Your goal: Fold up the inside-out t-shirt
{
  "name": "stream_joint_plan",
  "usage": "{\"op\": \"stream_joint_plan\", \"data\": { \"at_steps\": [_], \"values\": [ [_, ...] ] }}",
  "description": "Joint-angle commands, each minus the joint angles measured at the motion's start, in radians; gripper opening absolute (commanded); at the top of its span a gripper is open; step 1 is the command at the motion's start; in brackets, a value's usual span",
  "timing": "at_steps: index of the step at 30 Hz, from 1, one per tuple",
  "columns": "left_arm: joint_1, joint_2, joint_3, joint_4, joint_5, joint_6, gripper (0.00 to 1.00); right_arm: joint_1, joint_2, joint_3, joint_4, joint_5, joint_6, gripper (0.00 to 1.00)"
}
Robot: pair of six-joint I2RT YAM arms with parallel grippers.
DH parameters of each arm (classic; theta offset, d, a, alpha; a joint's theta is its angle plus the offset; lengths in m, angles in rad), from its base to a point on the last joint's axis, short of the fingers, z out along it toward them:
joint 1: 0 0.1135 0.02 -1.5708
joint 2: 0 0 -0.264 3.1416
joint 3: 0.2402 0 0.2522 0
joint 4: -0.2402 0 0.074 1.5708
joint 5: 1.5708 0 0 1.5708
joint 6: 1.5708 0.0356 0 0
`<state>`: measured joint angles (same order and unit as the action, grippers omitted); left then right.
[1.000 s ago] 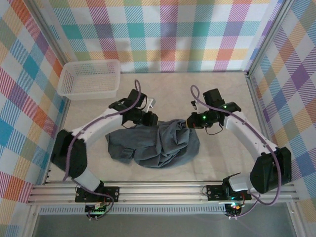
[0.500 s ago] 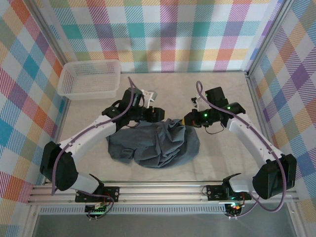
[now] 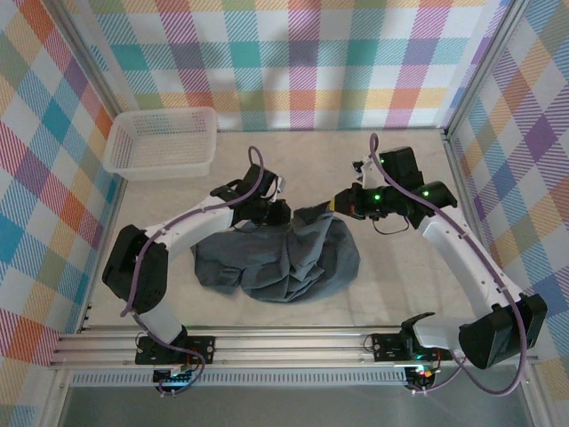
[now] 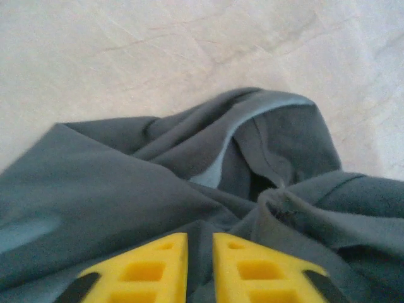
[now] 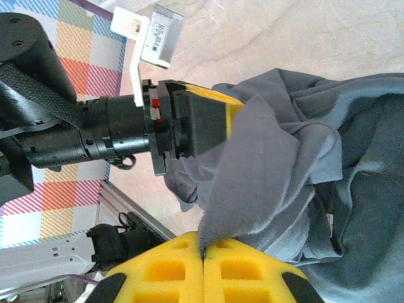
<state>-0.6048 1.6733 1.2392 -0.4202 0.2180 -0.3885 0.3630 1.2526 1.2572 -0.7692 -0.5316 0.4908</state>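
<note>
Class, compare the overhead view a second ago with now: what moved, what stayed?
The right gripper, shut on a flap of the inside-out t-shirt, has drawn back towards the far side, raising that edge. The left gripper edged towards the middle. The heap's bulk and the white mesh basket stayed put.

No text, brand, number or sign can be read in any view. In the right wrist view, at 11 o'clock, a white label (image 5: 158, 35) sits on the silver camera housing (image 5: 173, 17) mounted behind the left gripper (image 5: 221, 104). It carries dark printed marks resembling a barcode and fine lines, all too small and blurred to make out.
</note>
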Motion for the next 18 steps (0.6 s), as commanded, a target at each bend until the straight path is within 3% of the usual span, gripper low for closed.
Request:
{"op": "stream_joint_plan", "data": {
  "at_steps": [1,4,5,7,9,12,18],
  "values": [
    [0.016,-0.057,-0.023,-0.014,-0.01,-0.014,0.04,-0.011,-0.018,0.006,-0.02,-0.01,0.013,0.0],
    [0.025,-0.079,-0.04,0.042,0.094,0.018,0.0,-0.017,-0.022,-0.008,-0.019,-0.008,0.013,0.0],
    [0.025,-0.093,-0.055,0.086,0.148,0.029,0.07,-0.018,-0.021,-0.008,-0.022,-0.008,0.008,0.0],
    [0.026,-0.115,-0.083,0.172,0.237,0.021,0.32,-0.019,-0.018,-0.008,-0.028,-0.014,0.001,0.0],
    [0.025,-0.1,-0.077,0.178,0.255,0.0,0.44,-0.019,-0.013,-0.004,-0.028,-0.03,-0.001,0.0],
    [0.026,-0.027,-0.026,0.101,0.243,-0.001,0.46,-0.019,-0.009,0.002,-0.019,-0.045,0.007,0.0],
    [0.026,0.066,0.017,0.116,0.212,-0.019,0.46,-0.019,-0.013,0.018,-0.018,-0.054,0.014,0.0]
  ]
}}
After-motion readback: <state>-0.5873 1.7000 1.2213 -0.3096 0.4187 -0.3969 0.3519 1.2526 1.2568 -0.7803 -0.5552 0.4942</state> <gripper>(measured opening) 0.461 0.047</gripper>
